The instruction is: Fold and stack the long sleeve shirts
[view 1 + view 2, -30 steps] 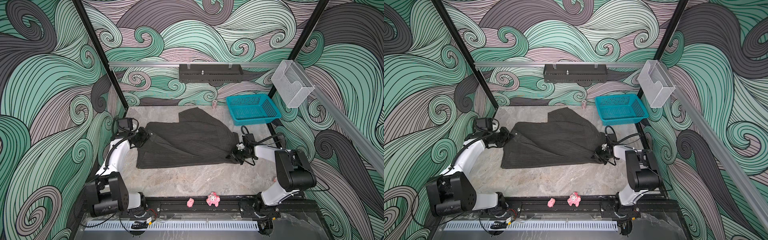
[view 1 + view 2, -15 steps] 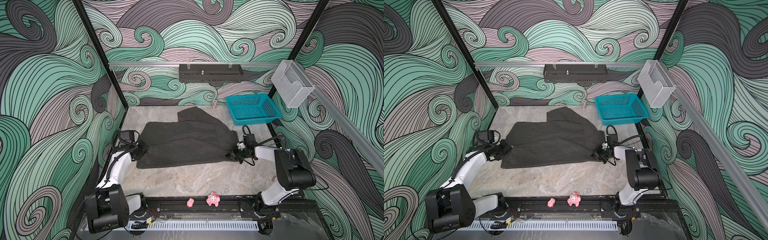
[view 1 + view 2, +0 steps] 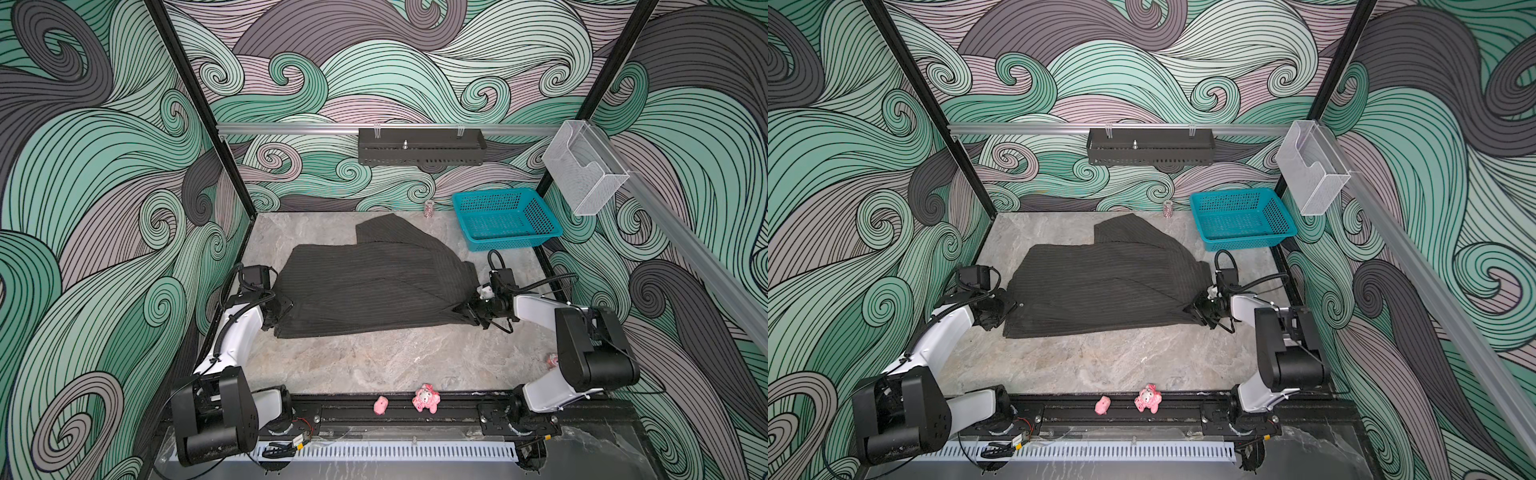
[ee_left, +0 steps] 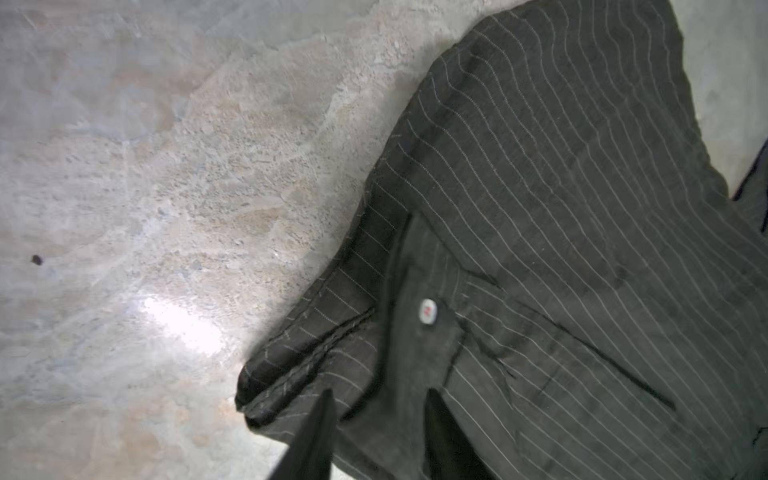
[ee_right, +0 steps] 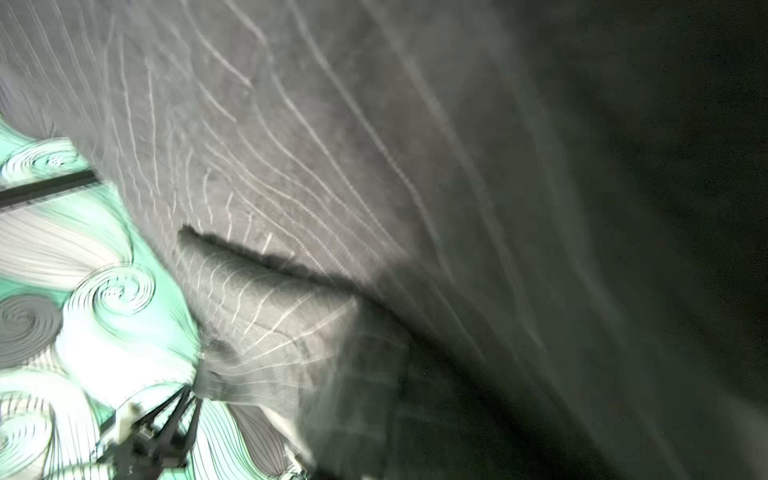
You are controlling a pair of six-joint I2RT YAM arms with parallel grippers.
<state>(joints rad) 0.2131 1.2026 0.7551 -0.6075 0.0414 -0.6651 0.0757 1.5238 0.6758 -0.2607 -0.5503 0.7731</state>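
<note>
Working with one shirt (image 3: pixel 374 286), laid wide and mostly flat on the bench (image 3: pixel 395 357), down and to the left of the basket (image 3: pixel 511 243) in both top views, with one flap reaching back toward the basket's left side. See the left tool (image 4: pixel 379 395) at the shirt edge farthest from the basket, fingers (image 4: pixel 316 440) parted a moderate way, with cloth in the gap beside a button (image 4: pixel 427 310) but not pinched. See the right tool (image 3: pixel 471 313) at the shirt corner just in front of the basket; cannot tell whether parted or clamped, given a blurred wrist view filled with striped cloth. Judged light, thin and limp: likely to sag, drag and crease, with no stiffness to lean on; not fragile, and probably not very slippery on the stone-look bench. Best taken by doubled edges — hem, button strip or cuff — for a firmer bite than a single ply gives. Pinch both ends level before lifting, or risk a skewed fold
</note>
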